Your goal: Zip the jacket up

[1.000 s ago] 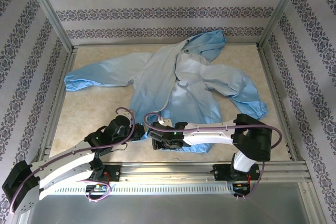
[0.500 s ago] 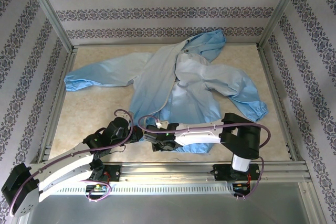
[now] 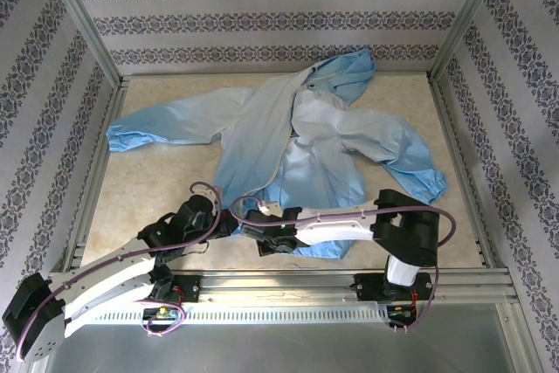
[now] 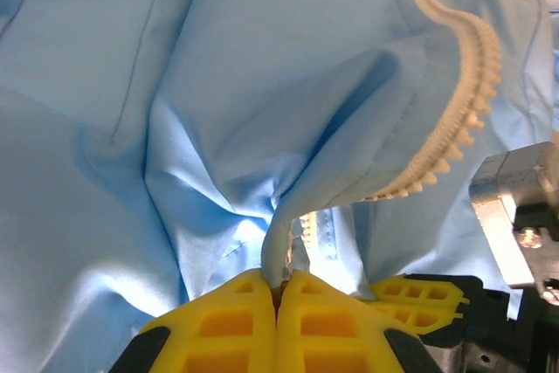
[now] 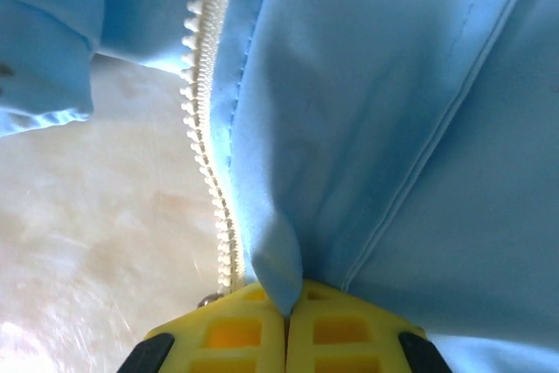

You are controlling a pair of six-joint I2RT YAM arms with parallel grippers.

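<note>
Moved: my right claw has snapped shut since a second ago, and its forearm has dropped lower and further left, towards my left claw.
Table: beige, under both claws and stretching away ahead of them.
Jacket: spread open ahead of both claws, hood farthest off, hem right at my fingertips.
Left claw: closed tight on a fold of jacket hem, the cloth rising straight out of the pinch.
Right claw: closed tight on the other front edge, just beside my left claw.
Zipper strip: pale teeth running away from my right claw, just left of its tip; the other half curves off to the right of my left claw.
Metal bit: small, grey, at the foot of the teeth (slider or pin, I cannot tell).
Containers: none I can name; the jacket lies straight on the table.
Risk: I seem to hold cloth, not teeth, so the shiny fabric may slip and the halves miss; claws this close may knock together.
</note>
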